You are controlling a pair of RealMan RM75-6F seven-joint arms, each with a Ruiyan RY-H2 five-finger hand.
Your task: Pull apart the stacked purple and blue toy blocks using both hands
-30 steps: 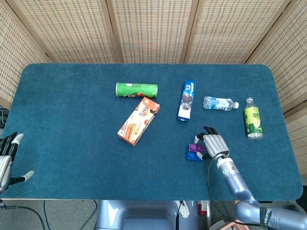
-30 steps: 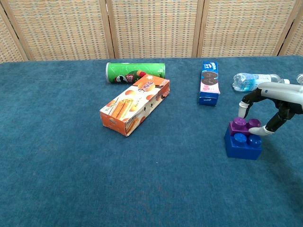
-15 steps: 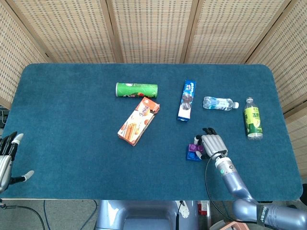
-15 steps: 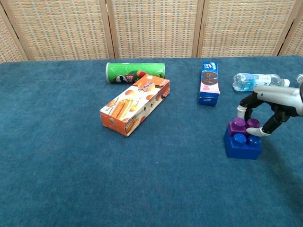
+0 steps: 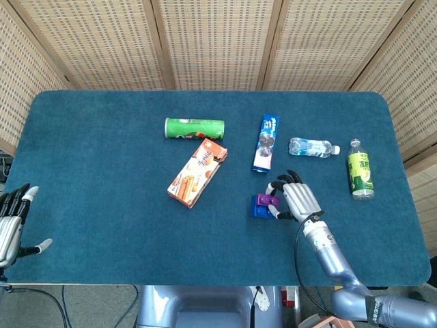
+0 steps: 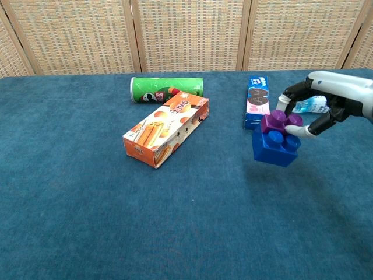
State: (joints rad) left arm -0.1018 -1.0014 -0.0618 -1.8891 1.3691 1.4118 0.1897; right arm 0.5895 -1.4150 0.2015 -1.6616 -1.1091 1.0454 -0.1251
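Above the table (image 6: 87, 233), right hand (image 5: 299, 199) fingers (image 6: 289, 92) around purple block (image 6: 280, 122) atop blue block (image 6: 274, 147); labels unreadable

Lighting on my feeds is bright, even and diffuse, from overhead as far as I can tell. No hard shadows: only a faint soft patch on the cloth (image 6: 175, 233) under the blocks (image 6: 275, 140), and thin dark edges along the box (image 6: 166, 137) left of them. No blown highlights; slight sheen on the right hand (image 6: 326, 99) beside the blocks and on the can (image 6: 166, 90) behind the box. Cloth nap reads crisp in chest view. Head view is softer on small items. Both views sharp overall, no motion blur. Screen (image 5: 218, 41) slats behind the blocks lean outward at the head view's edges.
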